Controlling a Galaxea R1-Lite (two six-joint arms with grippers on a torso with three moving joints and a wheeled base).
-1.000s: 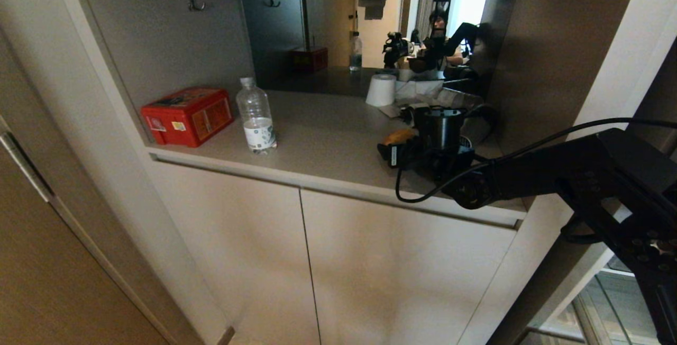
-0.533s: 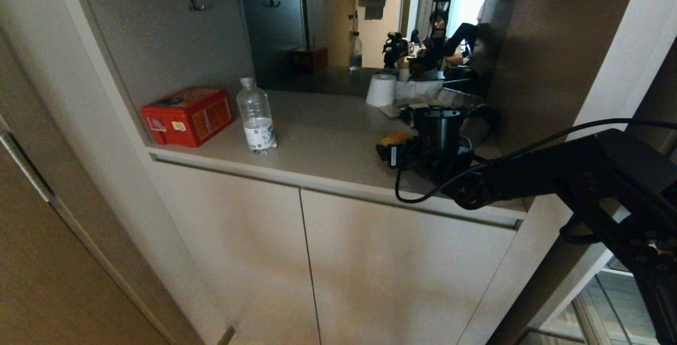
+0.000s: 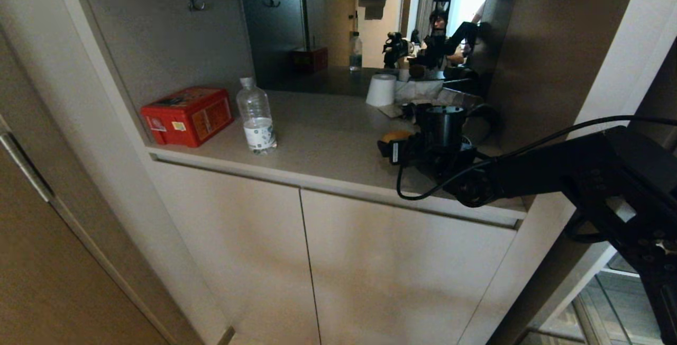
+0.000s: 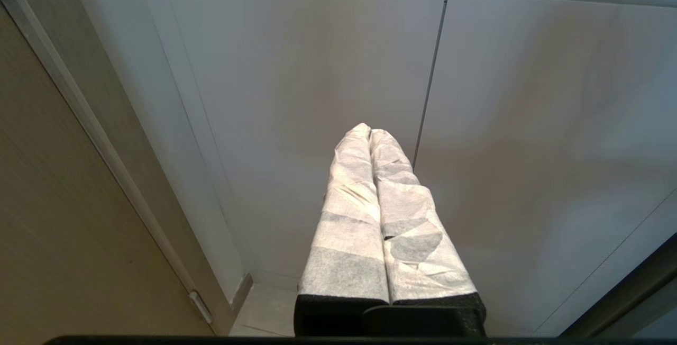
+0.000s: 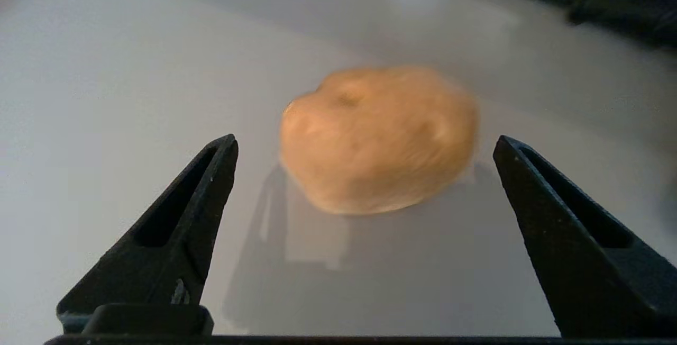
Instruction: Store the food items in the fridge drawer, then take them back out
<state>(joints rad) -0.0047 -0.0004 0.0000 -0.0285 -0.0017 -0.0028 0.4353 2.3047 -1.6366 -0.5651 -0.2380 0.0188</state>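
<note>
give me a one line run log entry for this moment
right gripper: open, golden-brown lump lies free on counter | left gripper: shut, parked by cabinet doors

This is looking like a home kitchen or apartment pantry nook: a beige stone-like countertop (image 3: pixel 328 138) is sitting recessed in pale built-in cabinetry, with two plain handleless cream cupboard doors (image 3: pixel 402 265) below. A red printed tin box (image 3: pixel 186 115), a clear plastic water bottle (image 3: pixel 256 117) and a white upside-down cup (image 3: pixel 381 90) are standing there, and one small metal wall hook is hanging above.
</note>
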